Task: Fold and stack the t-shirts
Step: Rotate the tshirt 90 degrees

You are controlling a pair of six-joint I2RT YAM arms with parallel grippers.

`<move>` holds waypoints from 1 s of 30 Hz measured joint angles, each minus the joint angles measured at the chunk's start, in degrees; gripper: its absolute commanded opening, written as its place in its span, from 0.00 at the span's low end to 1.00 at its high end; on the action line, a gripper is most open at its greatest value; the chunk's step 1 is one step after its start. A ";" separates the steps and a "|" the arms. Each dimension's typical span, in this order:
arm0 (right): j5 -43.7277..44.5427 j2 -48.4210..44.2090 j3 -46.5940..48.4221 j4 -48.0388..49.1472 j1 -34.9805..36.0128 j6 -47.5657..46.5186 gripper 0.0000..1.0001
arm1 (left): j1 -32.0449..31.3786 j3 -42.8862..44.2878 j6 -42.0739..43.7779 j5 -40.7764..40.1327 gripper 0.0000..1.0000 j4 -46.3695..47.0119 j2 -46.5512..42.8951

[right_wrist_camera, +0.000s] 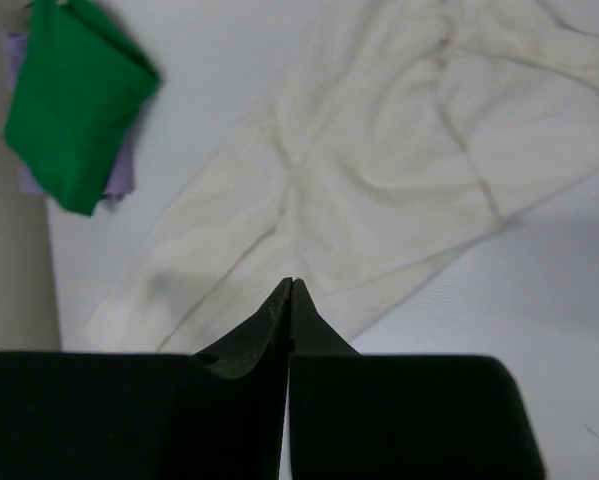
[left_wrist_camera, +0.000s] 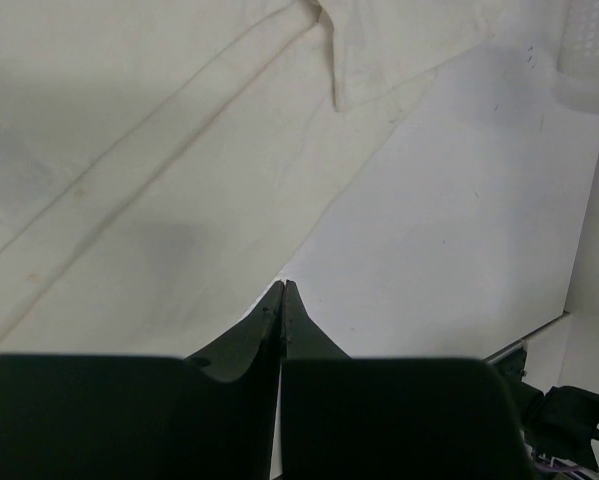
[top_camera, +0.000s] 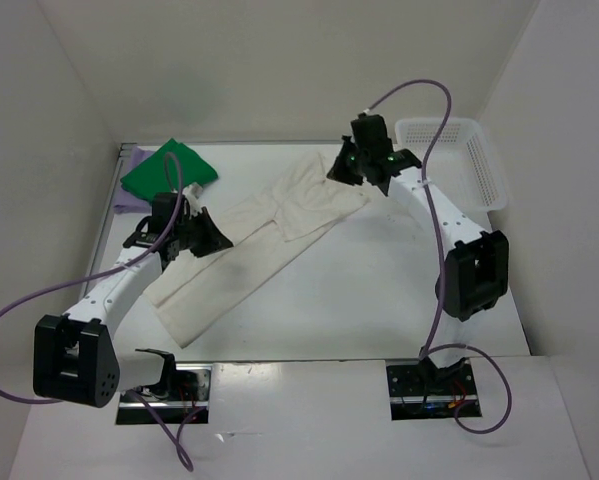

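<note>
Cream-white t-shirt (top_camera: pixel 264 245): long folded strip, table centre, running 7 to 1 o'clock. Green t-shirt (top_camera: pixel 169 168) atop lavender t-shirt (top_camera: pixel 127 205), 10 o'clock. Left gripper (left_wrist_camera: pixel 283 290), right gripper (right_wrist_camera: pixel 291 285): jaws pressed together, empty. Risk: uneven lifts would likely skew the fold.

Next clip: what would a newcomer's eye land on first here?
A long cream-white t-shirt sprawls diagonally across the middle of the table, wrinkled and only partly folded. In the far left corner, a folded green t-shirt lies on top of a lavender t-shirt. The left hand and the right hand are both shut, near the edges of the white cloth.
</note>
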 measured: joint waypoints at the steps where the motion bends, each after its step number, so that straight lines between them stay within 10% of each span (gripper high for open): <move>1: 0.57 -0.79 -3.43 1.16 -1.42 0.07 0.00 | 0.00 -0.15 0.00 0.09 0.00 0.04 0.00; 15: 4.04 14.16 -13.86 2.43 -6.54 0.02 0.00 | -0.15 -0.72 1.51 4.48 0.00 0.68 0.00; 24: 3.17 32.35 13.16 -1.42 -6.54 -0.61 0.00 | -0.55 -1.38 1.55 5.92 0.00 1.42 0.00; 30: 3.13 40.54 35.06 -7.26 -6.40 -1.95 0.16 | -0.81 -1.44 1.73 6.23 0.23 1.51 0.00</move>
